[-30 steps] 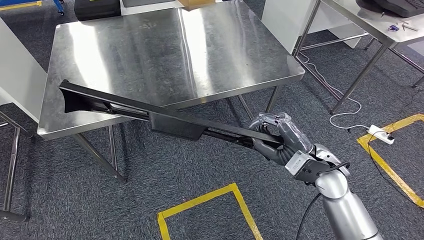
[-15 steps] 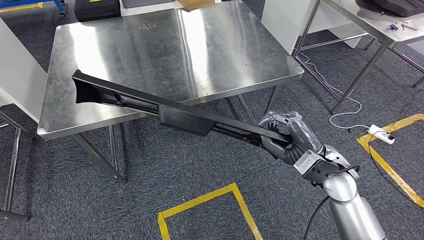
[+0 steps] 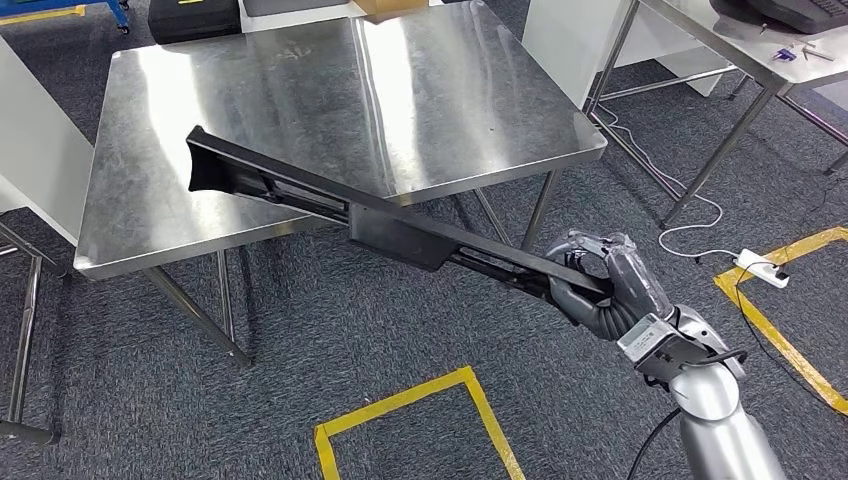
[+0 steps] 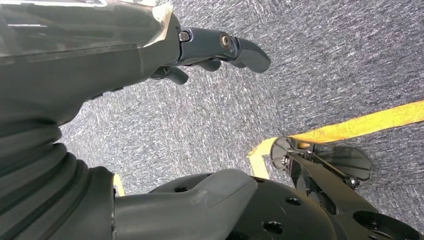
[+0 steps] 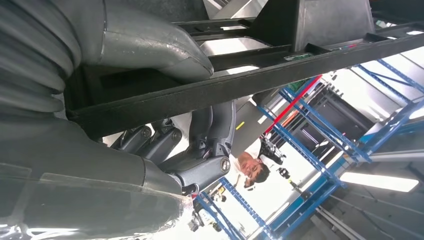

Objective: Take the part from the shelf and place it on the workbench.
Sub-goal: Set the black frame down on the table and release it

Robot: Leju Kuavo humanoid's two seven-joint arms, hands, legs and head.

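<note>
While the right hand (image 3: 600, 290) grips it, the part (image 3: 370, 215) — long, black — overhangs the workbench (image 3: 300, 90).

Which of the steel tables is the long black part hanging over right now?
The big steel table straight ahead: the black part's far end sits above its front edge. The right hand holds the other end.

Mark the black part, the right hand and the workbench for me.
black part (image 3: 390, 235): head view, on the wide block midway along the long bar.
right hand (image 3: 605, 290): head view, on the back of the hand gripping the bar's near end.
workbench (image 3: 300, 90): head view, on bare steel top.
</note>
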